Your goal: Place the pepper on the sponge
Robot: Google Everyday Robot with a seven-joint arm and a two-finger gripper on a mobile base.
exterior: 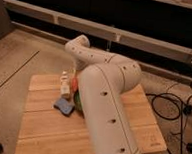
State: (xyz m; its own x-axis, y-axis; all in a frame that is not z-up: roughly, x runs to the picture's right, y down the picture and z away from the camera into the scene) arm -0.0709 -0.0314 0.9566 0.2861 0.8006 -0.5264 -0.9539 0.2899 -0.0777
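My gripper (pixel 65 85) hangs at the end of the white arm over the left part of the wooden table (pixel 40 132), behind the sponge (pixel 64 107). The sponge is a small flat blue pad lying on the table. A red-orange patch, the pepper (pixel 75 82), shows right beside the gripper, against the arm. Whether the gripper holds the pepper or only touches it does not show. The arm hides most of the pepper.
A green bowl (pixel 78 101) sits right of the sponge, mostly hidden behind the big white arm link (pixel 106 117). Black cables (pixel 180 105) lie on the floor to the right. A long ledge (pixel 118 35) runs behind the table.
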